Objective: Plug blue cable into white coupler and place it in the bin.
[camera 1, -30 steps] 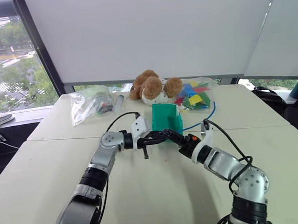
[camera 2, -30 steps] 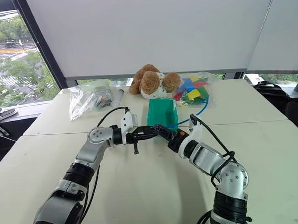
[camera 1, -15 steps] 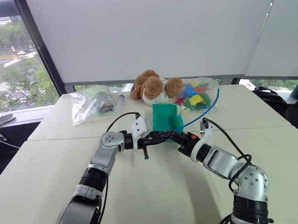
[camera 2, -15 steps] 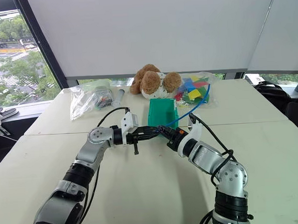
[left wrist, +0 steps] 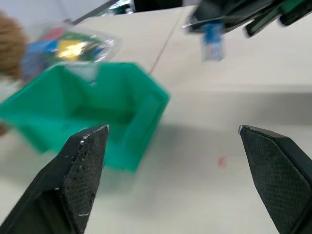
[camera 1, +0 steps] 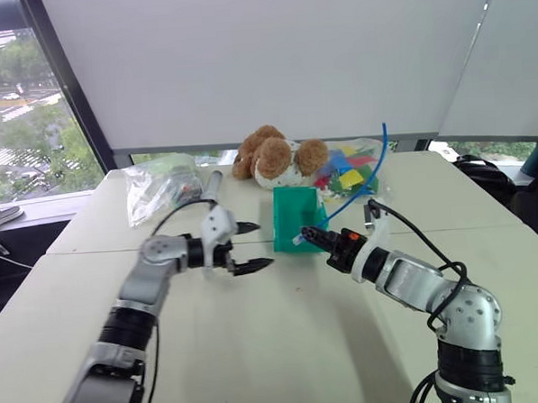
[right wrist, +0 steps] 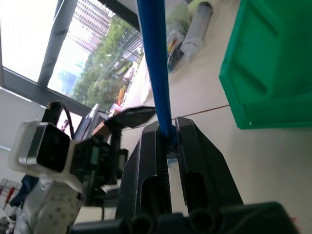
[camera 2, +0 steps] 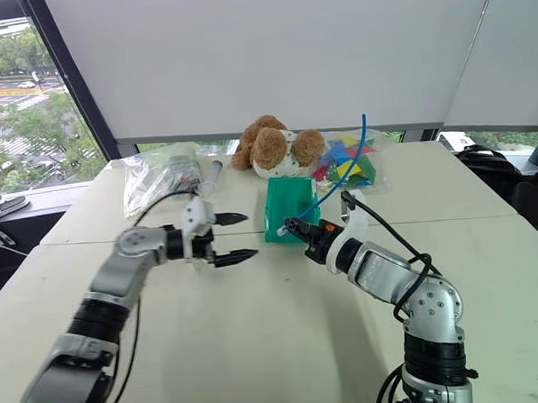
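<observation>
While the left claw stands spread wide with nothing between its two fingers, the right claw is clamped on the blue cable near its plug end, just in front of the one green bin on the worktop. From there the cable arcs up over the bin. Its plug tip shows pale blue in the left wrist view, while the right wrist view shows the two pads squeezing it. Behind the bin lie one teddy bear and two clear bags.
</observation>
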Available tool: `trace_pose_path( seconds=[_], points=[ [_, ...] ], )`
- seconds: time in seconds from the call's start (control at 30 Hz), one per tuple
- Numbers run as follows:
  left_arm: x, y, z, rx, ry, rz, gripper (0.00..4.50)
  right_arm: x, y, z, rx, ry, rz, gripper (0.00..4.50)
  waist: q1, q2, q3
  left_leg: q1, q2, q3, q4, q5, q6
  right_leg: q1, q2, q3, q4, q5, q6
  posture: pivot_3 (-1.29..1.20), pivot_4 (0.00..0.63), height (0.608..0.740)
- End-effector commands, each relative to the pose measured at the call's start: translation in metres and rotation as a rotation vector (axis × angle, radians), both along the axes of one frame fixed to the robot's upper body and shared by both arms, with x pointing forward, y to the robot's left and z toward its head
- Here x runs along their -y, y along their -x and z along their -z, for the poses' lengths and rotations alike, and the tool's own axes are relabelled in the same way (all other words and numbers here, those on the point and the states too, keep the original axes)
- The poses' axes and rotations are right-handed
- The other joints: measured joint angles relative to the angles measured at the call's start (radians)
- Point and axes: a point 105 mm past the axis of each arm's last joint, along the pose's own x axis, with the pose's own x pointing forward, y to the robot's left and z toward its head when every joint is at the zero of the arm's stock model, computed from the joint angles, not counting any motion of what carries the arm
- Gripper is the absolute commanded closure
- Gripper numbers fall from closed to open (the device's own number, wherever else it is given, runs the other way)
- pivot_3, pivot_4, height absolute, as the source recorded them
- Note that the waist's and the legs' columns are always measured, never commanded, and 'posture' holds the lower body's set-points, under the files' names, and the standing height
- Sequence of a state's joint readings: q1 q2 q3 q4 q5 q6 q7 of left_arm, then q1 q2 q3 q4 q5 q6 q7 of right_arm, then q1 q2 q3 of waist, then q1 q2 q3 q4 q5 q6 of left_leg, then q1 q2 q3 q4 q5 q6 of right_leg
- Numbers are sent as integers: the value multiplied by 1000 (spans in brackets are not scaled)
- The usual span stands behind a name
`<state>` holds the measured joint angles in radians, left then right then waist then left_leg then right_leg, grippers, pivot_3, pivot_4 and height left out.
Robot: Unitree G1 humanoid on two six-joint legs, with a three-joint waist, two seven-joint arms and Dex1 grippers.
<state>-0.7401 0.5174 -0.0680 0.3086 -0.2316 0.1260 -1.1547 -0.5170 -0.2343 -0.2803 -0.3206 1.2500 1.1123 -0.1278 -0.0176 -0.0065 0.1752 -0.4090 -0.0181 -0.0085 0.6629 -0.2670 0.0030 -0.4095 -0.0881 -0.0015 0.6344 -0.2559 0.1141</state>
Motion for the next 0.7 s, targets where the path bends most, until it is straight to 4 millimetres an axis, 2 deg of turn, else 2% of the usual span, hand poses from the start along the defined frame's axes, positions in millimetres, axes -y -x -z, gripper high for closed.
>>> trace_pose_path(
  seconds=[0.03, 0.1, 0.17, 0.3, 0.4, 0.57, 0.7],
  points=[
    [-39, 1, -15, 27, 2, -70, 46, -13, 8, -16, 108, 64, -94, 4500, 0, 0, 0, 0, 0, 0, 0, 0, 0, 0, 0, 0, 0, 0, 0, 0, 150, 740],
    [-62, 0, -12, 10, -29, -116, 46, -23, 15, -17, 180, 193, -181, 4500, 0, 0, 0, 0, 0, 0, 0, 0, 0, 0, 0, 0, 0, 0, 0, 0, 150, 740],
    [-81, -1, -3, -23, -62, -145, 46, -31, 22, -19, 317, 400, -276, 4500, 3, 2, 1, 0, 0, 1, 0, 0, 0, 0, 0, 0, -1, 0, 0, 0, 150, 740],
    [-96, -5, 14, -65, -105, -162, 46, -36, 25, -23, 495, 580, -389, 4500, 7, 0, 1, 0, -1, 0, 0, 0, 0, 1, 0, -1, -3, 0, 0, 0, 150, 740],
    [-99, -9, 26, -92, -129, -161, 46, -37, 23, -29, 550, 606, -416, 4500, 7, -1, 1, 0, -1, 1, 0, 0, 0, 1, 0, -1, -3, 0, 0, 0, 150, 740],
    [-94, -16, 48, -132, -149, -152, 46, -37, 21, -33, 582, 610, -417, 4500, 8, -1, 1, -1, -1, 1, 0, 0, 0, 1, -1, -1, -2, 0, 0, 0, 150, 740],
    [-87, -23, 58, -142, -154, -156, 46, -36, 21, -34, 584, 605, -410, 4500, 7, -1, 2, -1, -1, 1, 0, 0, 0, 0, -1, -1, -2, 0, 0, 0, 150, 740]
  ],
)
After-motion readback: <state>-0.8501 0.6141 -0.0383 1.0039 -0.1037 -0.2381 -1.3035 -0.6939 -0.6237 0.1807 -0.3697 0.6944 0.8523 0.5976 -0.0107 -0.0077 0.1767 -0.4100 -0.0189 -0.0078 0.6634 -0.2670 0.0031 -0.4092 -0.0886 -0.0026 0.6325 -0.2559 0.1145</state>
